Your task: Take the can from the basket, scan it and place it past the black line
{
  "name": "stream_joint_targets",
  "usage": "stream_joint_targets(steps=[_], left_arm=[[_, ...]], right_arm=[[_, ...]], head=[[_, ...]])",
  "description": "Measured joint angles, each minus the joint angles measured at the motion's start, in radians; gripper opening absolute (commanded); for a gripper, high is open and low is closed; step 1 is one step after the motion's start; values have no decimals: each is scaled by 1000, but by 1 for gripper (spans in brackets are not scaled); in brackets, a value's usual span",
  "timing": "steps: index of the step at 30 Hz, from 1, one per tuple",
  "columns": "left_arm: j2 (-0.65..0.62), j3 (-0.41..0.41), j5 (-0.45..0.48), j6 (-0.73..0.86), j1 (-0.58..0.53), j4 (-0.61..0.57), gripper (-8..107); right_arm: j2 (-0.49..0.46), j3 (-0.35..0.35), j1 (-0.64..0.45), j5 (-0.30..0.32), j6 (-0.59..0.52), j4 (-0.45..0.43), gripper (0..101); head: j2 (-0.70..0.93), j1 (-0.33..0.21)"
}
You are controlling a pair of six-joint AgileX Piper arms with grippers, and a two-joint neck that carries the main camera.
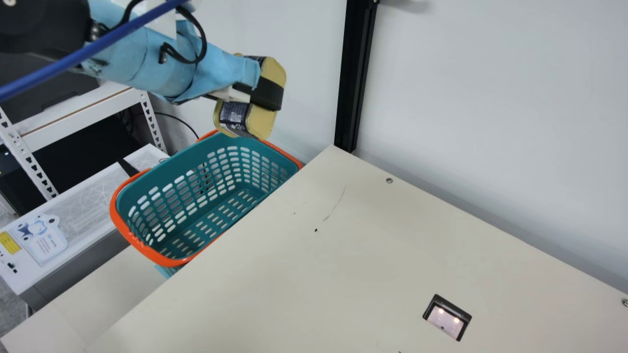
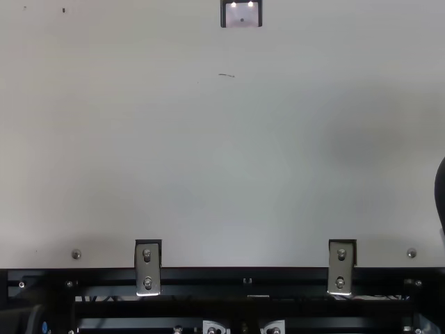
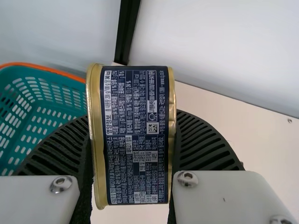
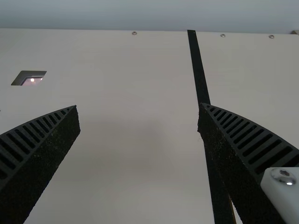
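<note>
While the basket [image 1: 153,255] lies below the left gripper [image 3: 132,119], the right gripper [image 4: 138,107] stands open, empty; left jaws clamp the can [image 3: 135,154] between them. Removal looks complete; next: carry to scanner window [image 1: 444,318], label [image 3: 135,98] facing it.

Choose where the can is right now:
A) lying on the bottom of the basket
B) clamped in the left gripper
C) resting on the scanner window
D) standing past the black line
B: the left gripper has the can clamped between its ribbed fingers, held up outside the basket.
</note>
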Motion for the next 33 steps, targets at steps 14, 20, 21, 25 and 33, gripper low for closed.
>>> stream_joint_targets(steps=[14,20,21,25,33], left_arm=[[19,-42,70,-119,-33,16,10],[29,-55,92,-172,-53,35,10],[29,-57,94,-180,-56,35,10],[29,-59,103,-203,-73,52,10],[21,-61,111,-214,-87,65,10]], right_arm=[[0,0,0,0,0,0,101],[0,0,0,0,0,0,101],[0,0,0,0,0,0,101],[0,0,0,1,0,0,101],[0,0,0,1,0,0,101]], head=[[0,0],[5,0],[5,5],[5,5],[0,5]])
